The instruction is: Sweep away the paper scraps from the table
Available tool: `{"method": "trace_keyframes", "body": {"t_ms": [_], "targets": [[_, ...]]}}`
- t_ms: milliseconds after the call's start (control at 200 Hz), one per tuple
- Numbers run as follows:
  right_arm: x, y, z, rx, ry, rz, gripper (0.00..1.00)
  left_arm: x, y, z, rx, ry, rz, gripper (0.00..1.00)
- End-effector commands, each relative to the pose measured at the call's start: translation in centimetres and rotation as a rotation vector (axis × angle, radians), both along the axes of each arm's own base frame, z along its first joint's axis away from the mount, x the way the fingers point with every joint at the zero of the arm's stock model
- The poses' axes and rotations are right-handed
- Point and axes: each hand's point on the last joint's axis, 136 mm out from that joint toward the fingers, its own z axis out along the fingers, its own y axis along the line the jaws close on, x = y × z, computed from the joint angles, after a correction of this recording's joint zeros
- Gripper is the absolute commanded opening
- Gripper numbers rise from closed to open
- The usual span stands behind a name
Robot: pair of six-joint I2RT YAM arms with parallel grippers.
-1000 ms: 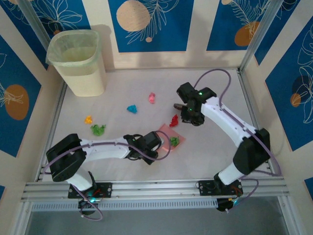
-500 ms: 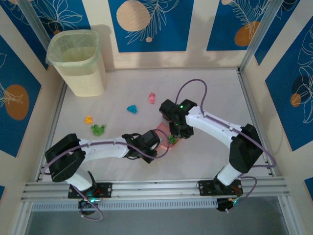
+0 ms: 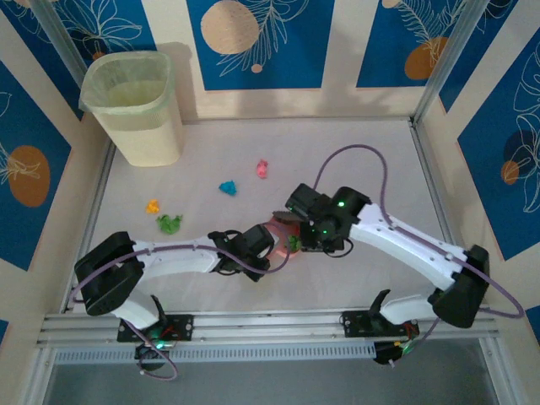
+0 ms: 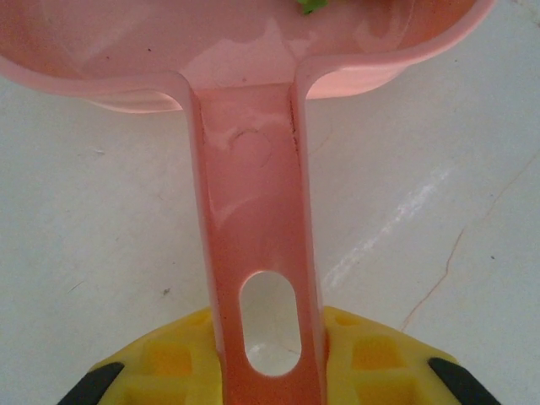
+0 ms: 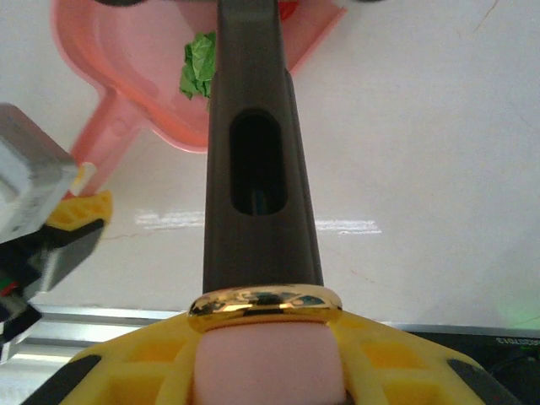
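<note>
Blue and beige walls (image 3: 253, 42) stand round the pale bench (image 3: 371, 160). The left fingers (image 4: 164, 364) are clamped on the handle of the pink dustpan (image 4: 253, 51). The right fingers (image 5: 126, 371) grip a dark brush handle (image 5: 253, 211) at the pan. One green paper scrap (image 5: 198, 72) lies in the pan. A pink scrap (image 3: 262, 169), a cyan scrap (image 3: 228, 187), an orange scrap (image 3: 152, 205) and another green scrap (image 3: 169, 224) lie on the bench.

Between your yellow fingers (image 4: 169, 363) sit a pink dustpan (image 4: 253, 194) left, a dark-brown brush (image 5: 257, 245) right, and 1 green scrap (image 5: 199, 74) ahead.
</note>
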Motion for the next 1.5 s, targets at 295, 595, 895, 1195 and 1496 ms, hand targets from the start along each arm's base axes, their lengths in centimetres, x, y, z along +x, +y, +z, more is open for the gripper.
{"method": "trace_keyframes", "body": {"t_ms": [295,595,895,1195,1496], "targets": [[2.8,-8.0,1.6,0.059,-0.14,-0.277,0.0,-0.5,0.6,-0.2,-0.008,0.027,0.008,0.0],[2.3,-7.1,-2.6,-0.163,0.023,-0.163,0.0,-0.5,0.6,-0.2,-0.01,0.03,0.007,0.0],[-1.3,-4.2,-3.4,-0.244,0.114,-0.019,0.0,-0.5,0.8,-0.2,-0.006,0.026,0.011,0.0],[-5.5,-2.3,-1.4,-0.085,0.117,0.037,0.0,-0.4,0.7,0.0,-0.018,0.019,0.014,0.0],[-4.5,-2.1,0.1,0.093,0.043,-0.025,0.0,-0.4,0.4,0.2,-0.038,0.016,0.008,0.0]]}}
